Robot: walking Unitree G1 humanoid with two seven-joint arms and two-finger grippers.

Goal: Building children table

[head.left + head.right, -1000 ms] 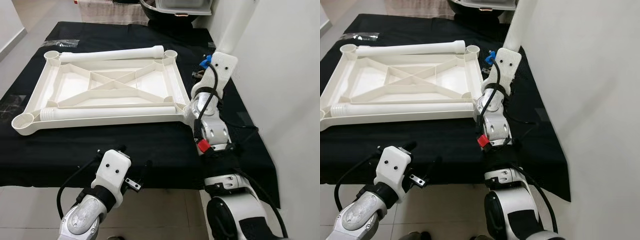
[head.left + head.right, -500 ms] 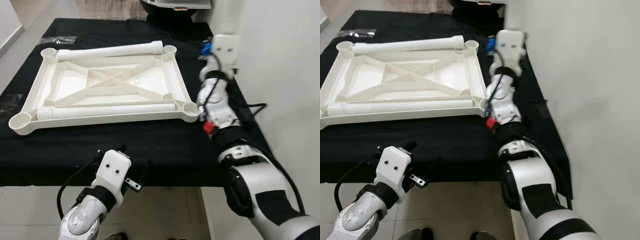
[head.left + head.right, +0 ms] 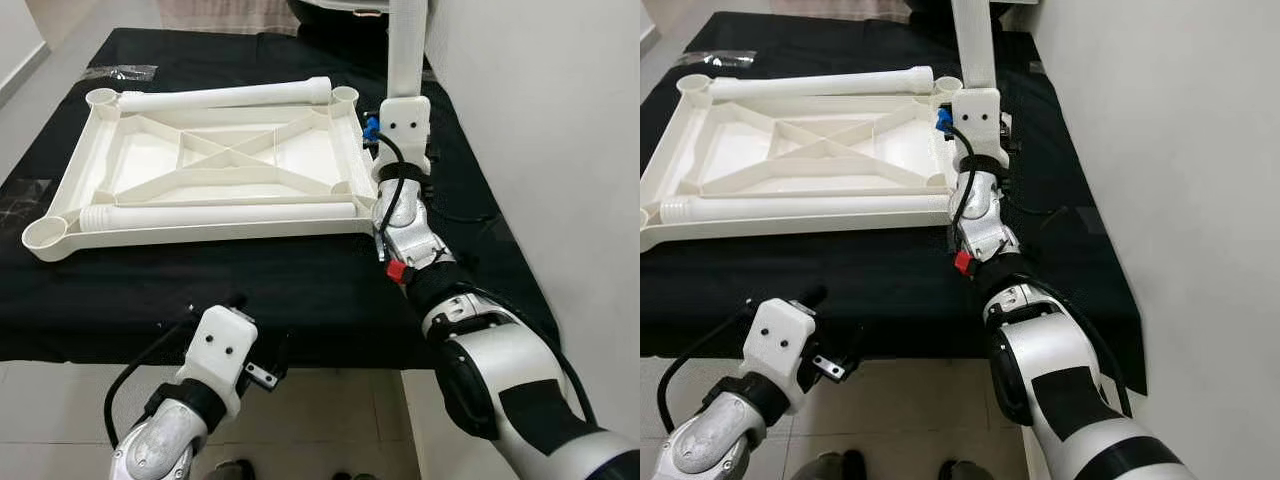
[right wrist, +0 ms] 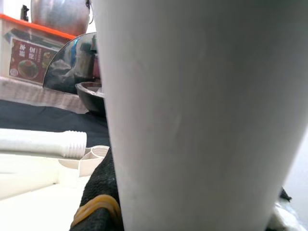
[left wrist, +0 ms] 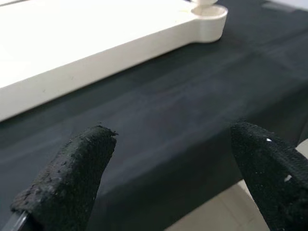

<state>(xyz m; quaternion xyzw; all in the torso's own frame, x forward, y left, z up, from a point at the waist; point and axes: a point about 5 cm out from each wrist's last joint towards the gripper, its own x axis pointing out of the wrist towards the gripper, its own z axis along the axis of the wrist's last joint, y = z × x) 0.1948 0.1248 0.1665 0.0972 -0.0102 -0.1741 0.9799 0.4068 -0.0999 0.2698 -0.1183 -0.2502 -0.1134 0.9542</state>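
Nearest the camera, the left gripper [image 5: 168,178] hangs low at the front edge of the black cloth [image 3: 300,290], its two black fingers [image 5: 72,178] spread wide with nothing between them. In the left wrist view they frame the dark cloth, with the near edge of the white tabletop lying further on. The arm's white wrist block [image 3: 222,345] sits across the cloth's front hem.

Beyond it, the tabletop [image 3: 215,180] lies upside down on the cloth, its ribbed underside up, crossed by diagonal braces, with a round socket at each corner. Two loose white legs rest inside it: one leg [image 3: 220,215] along the near long side, the other leg [image 3: 225,97] along the far long side, both lying flat.

At the tabletop's right side, the right arm reaches forward over the cloth. The right gripper [image 3: 405,95] holds a third leg [image 3: 405,45] upright, the white tube rising from the wrist block and standing near the far right corner socket [image 3: 344,95], a little to its right. In the right wrist view the tube crowds the lens, with one black finger [image 4: 98,192] pressed against it; the grip is tight around the leg.

Behind the table stands a dark rounded pot [image 4: 91,94].
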